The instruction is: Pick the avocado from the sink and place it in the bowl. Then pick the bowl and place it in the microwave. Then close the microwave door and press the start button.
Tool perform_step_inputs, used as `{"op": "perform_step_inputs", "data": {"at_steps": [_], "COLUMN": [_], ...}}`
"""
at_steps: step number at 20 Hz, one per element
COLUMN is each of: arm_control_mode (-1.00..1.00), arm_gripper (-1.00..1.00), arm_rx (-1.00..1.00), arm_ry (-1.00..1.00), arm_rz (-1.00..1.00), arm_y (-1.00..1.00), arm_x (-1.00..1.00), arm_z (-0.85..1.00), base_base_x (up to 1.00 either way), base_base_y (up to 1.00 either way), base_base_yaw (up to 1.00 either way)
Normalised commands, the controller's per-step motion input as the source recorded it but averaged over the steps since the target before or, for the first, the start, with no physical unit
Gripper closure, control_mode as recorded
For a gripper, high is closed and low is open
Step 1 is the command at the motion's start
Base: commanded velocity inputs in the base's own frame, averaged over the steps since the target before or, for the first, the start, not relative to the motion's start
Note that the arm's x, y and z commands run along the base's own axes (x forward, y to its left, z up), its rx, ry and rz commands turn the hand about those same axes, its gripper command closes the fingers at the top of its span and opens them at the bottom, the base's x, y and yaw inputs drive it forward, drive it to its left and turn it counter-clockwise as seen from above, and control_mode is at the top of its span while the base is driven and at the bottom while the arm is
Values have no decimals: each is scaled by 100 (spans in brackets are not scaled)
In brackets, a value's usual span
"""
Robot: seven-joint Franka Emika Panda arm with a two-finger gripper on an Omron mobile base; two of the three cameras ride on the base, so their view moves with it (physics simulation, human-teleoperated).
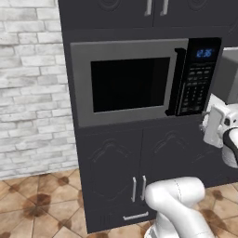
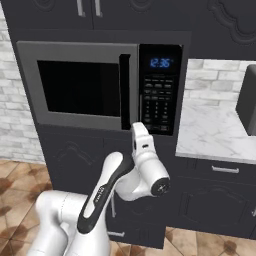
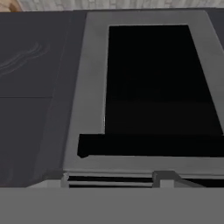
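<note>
The microwave is built into dark cabinets, and the microwave door is shut, with its dark window and black vertical handle. The black keypad panel has a blue clock. My gripper points at the lower left of the keypad, close in front of it. In the hand view, rolled sideways, the door handle lies across the lower part, and my gripper is open with nothing between its tips. The avocado and the bowl are hidden. The sink is out of view.
A marble counter runs to the right of the microwave, with a grey toaster oven on it. Dark cabinet doors are below the microwave. A white brick wall and tiled floor lie to the left.
</note>
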Motion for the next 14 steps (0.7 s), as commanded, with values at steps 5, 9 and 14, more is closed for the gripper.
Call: {"op": "perform_step_inputs", "data": {"at_steps": [5, 9, 14], "arm_control_mode": [-100, -100, -100], "arm_gripper": [100, 100, 100], "arm_rx": [4, 7, 6], "arm_ry": [0, -1, -1], "arm_rz": [-4, -2, -2], "arm_y": [0, 0, -1], "arm_x": [35, 41, 37], "arm_z": [-1, -4, -6], "base_base_x": [0, 0, 0], "base_base_y": [0, 0, 0], "base_base_yaw": [0, 0, 0]}}
